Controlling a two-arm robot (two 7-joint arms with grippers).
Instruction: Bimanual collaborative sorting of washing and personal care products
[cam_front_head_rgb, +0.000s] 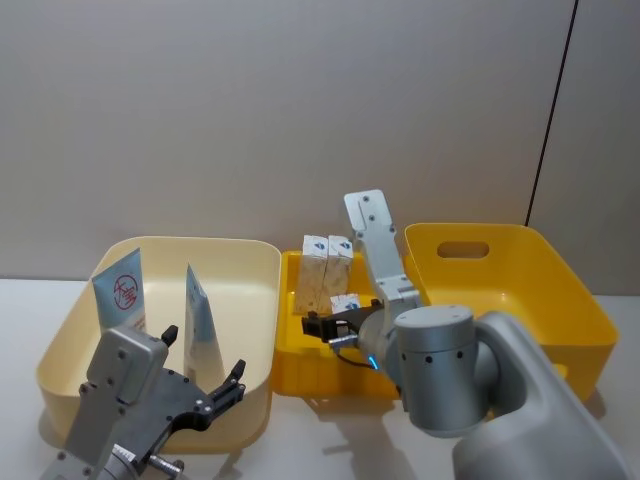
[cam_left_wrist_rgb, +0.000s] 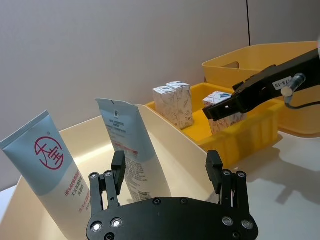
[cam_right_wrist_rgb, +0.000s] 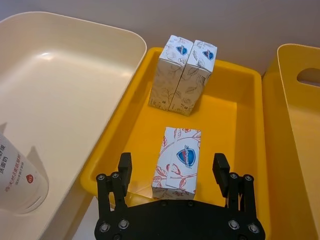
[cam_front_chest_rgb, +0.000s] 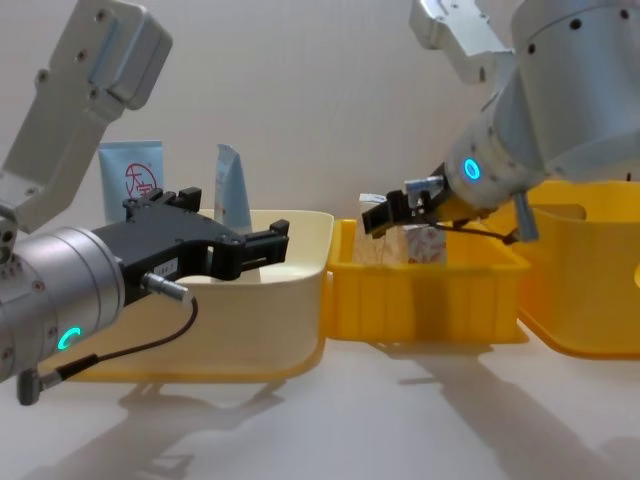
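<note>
Cartons (cam_right_wrist_rgb: 182, 75) in tray (cam_right_wrist_rgb: 235, 115), tubes (cam_left_wrist_rgb: 55, 170) in bin (cam_left_wrist_rgb: 172, 152)

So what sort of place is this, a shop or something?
Probably a robotics test bench: the left gripper and right gripper hover over plastic bins of light-blue tubes and white cartons on a plain table against a blank wall.
</note>
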